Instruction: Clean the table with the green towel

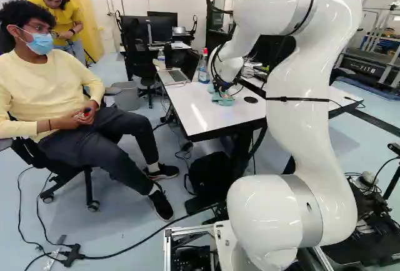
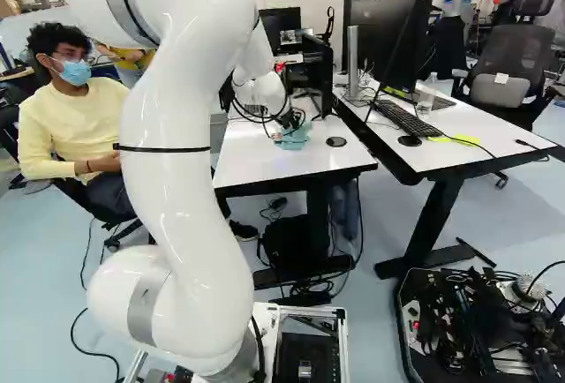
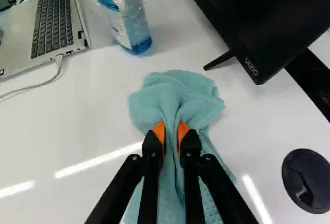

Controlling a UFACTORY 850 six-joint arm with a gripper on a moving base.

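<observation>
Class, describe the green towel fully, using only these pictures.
The towel is pale blue-green, soft-looking cloth with a fine texture. The gripper pinches a fold of it between its orange pads; one part bunches ahead, the rest spreads beneath the fingers. It lies rumpled on the white table, touching neither bottle nor monitor.

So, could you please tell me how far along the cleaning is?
The grasp looks done: the pincer is shut on the green towel, a fold pinched between its orange pads. Wiping may be under way, since the towel seems to rest on the table; how much is wiped, I cannot tell. Probably left: the surface by the laptop and bottle, then releasing the towel.
</observation>
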